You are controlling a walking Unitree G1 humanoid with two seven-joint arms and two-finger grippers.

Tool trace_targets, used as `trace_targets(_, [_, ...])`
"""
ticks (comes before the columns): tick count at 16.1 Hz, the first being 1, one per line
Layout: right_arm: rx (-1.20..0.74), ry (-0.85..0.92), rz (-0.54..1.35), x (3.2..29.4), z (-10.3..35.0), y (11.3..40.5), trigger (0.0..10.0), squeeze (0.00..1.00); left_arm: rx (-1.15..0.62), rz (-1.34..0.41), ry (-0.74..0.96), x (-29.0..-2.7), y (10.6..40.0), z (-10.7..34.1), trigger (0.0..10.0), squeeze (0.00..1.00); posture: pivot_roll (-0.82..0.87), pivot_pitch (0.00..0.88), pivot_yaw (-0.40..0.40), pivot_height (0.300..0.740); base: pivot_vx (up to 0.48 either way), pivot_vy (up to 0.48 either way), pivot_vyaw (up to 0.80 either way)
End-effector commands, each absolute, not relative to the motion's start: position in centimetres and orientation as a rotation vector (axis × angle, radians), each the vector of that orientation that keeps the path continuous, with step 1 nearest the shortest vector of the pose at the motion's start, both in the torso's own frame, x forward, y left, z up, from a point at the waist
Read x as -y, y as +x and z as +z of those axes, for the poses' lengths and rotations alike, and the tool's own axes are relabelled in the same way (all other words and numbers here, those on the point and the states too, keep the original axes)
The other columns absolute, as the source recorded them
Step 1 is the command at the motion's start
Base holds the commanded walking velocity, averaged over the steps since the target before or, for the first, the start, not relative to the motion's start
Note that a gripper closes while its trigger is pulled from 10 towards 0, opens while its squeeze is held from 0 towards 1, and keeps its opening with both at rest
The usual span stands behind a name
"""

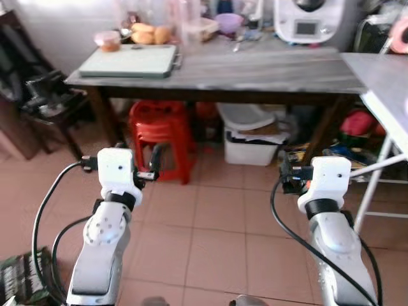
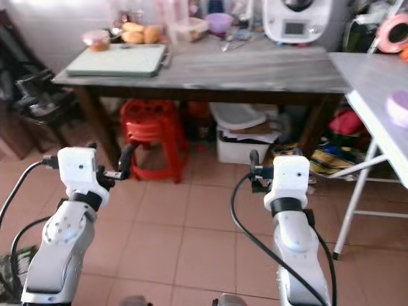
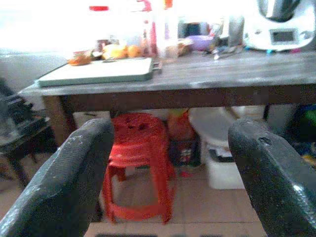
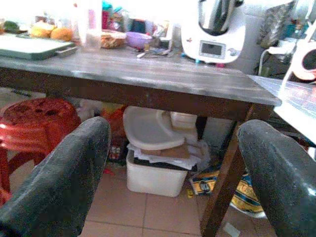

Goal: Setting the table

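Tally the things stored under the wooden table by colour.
Red: 1, the stack of plastic stools
White: 2, the storage bin and the basin resting on it
Total: 3, not counting the bags and packs also there

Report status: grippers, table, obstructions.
Left gripper and right gripper open, empty, held short of the wooden table. Green tray at its left end, untouched. Red stools and white bin underneath.

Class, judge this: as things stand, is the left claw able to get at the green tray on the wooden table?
Probably not yet. The left claw hangs open, short of the wooden table; the green tray lies on top, unobstructed.
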State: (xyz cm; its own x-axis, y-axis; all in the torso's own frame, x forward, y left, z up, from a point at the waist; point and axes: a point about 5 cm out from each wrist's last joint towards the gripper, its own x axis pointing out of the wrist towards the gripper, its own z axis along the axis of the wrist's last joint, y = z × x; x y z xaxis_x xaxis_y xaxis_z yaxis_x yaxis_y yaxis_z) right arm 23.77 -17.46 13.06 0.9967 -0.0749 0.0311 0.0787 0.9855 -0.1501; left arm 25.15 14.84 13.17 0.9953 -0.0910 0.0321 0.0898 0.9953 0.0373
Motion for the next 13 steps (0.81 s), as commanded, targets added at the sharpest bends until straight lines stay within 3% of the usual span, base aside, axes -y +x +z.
trace_targets(1, [0.035,-0.154,-0.081,17.3,13.2,23.7,10.0,0.00,0.031,-0.086,0.052,-15.1,25.3,13.2,10.0,0.00,-0.02,0.000,0.024,0.740,0.000,0.000,0.00])
trace_targets(4, [0.021,-0.158,-0.095,17.4,12.8,23.5,10.0,0.00,0.010,-0.114,0.034,-14.8,25.0,12.7,10.0,0.00,-0.02,0.000,0.029,0.740,0.000,0.000,0.00])
trace_targets(6, [-0.006,-0.231,-0.134,17.6,11.9,23.2,10.0,0.00,-0.017,-0.117,0.015,-14.6,24.8,12.1,10.0,0.00,-0.03,0.000,0.023,0.740,0.000,-0.345,0.00])
trace_targets(13, [0.002,-0.113,-0.098,16.9,11.7,23.0,10.0,0.00,-0.026,-0.128,0.010,-14.5,24.7,11.8,10.0,0.00,-0.03,0.000,0.024,0.740,0.000,-0.353,0.00])
